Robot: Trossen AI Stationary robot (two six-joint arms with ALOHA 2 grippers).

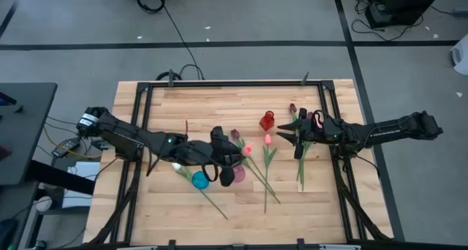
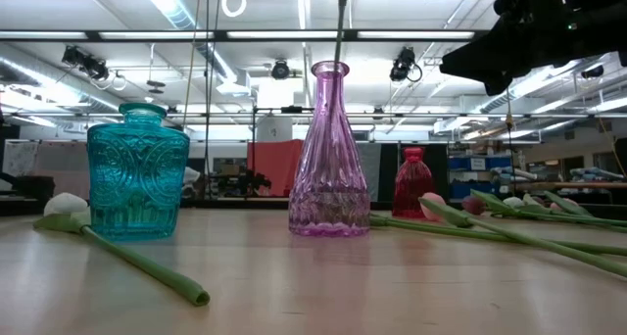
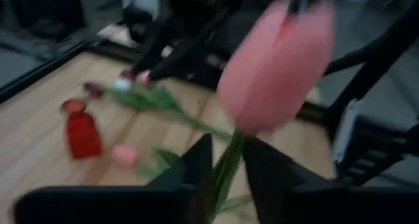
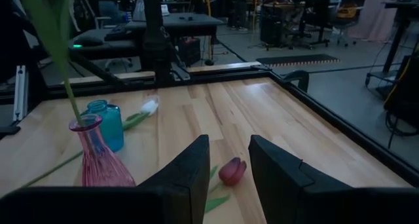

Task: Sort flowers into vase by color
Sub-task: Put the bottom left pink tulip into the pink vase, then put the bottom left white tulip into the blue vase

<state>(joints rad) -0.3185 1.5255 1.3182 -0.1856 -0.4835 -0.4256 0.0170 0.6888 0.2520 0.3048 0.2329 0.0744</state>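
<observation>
From above, the left tool (image 1: 232,164) hangs over the pink vase (image 1: 238,174), beside the blue vase (image 1: 200,180), lining up a matching flower; other flowers (image 1: 266,158) lie loose on the worktop (image 1: 168,213).

At table height, a stem (image 2: 340,22) stands in the pink vase's neck.

The left wrist camera shows fingers (image 3: 196,168) opening around the stem of an upright pink tulip (image 3: 275,67).

The right wrist camera shows the right tool (image 4: 226,160) spread above a dark red tulip (image 4: 232,171), seemingly for pickup.
</observation>
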